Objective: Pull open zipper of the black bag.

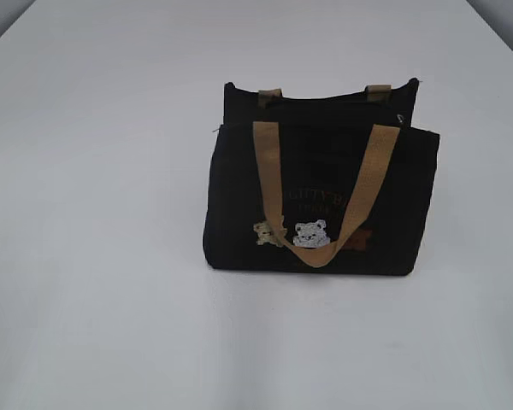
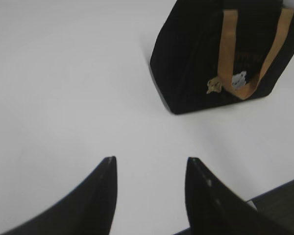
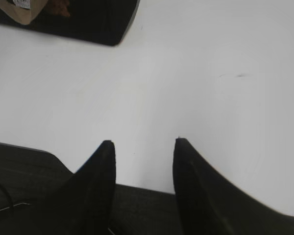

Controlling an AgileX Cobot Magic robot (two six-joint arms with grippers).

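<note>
The black bag (image 1: pixel 321 192) stands upright in the middle of the white table, with tan handles, gold lettering and small bear patches on its front. Its zipper runs along the top edge, with a small silver pull (image 1: pixel 401 119) at the right end. Neither arm appears in the exterior view. In the left wrist view the bag (image 2: pixel 196 58) sits far ahead at upper right, and my left gripper (image 2: pixel 151 159) is open over bare table. In the right wrist view a corner of the bag (image 3: pixel 95 22) shows at top left; my right gripper (image 3: pixel 144 142) is open and empty near the table's edge.
The white table (image 1: pixel 94 213) stretches around the bag on all sides. A dark edge past the tabletop (image 3: pixel 24 166) lies under the right gripper, and another dark strip (image 2: pixel 279 200) shows at the lower right of the left wrist view.
</note>
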